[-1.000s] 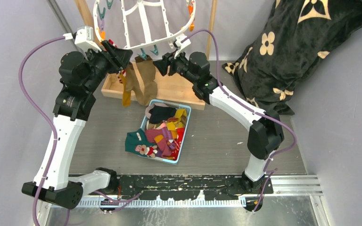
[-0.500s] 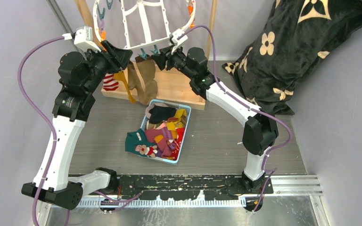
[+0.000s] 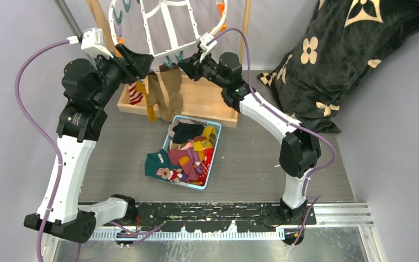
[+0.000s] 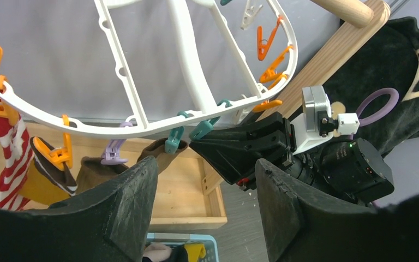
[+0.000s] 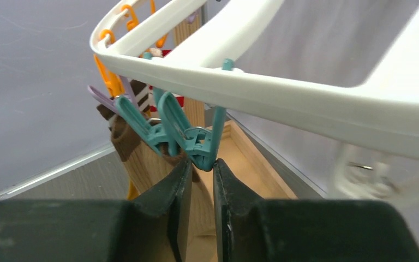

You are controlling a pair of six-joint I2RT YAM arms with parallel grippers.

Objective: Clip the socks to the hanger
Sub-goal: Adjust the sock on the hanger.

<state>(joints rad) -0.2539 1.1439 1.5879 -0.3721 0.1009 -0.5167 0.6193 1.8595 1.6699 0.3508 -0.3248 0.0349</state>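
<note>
Your right gripper (image 5: 201, 164) is nearly closed at a teal clip (image 5: 193, 144), though whether it grips is unclear; your left gripper (image 4: 205, 164) gapes empty. Over the far edge, the hanger (image 3: 166, 24) carries a few socks (image 3: 169, 90); many more wait in the mid-table bin (image 3: 216, 150).

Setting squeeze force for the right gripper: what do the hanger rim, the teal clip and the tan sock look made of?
The hanger rim looks like white moulded plastic, smooth and slightly glossy. The teal clip looks like shiny hard plastic, seemingly with a metal spring ring. The tan sock is matte knit fabric with visible ribbing.
</note>
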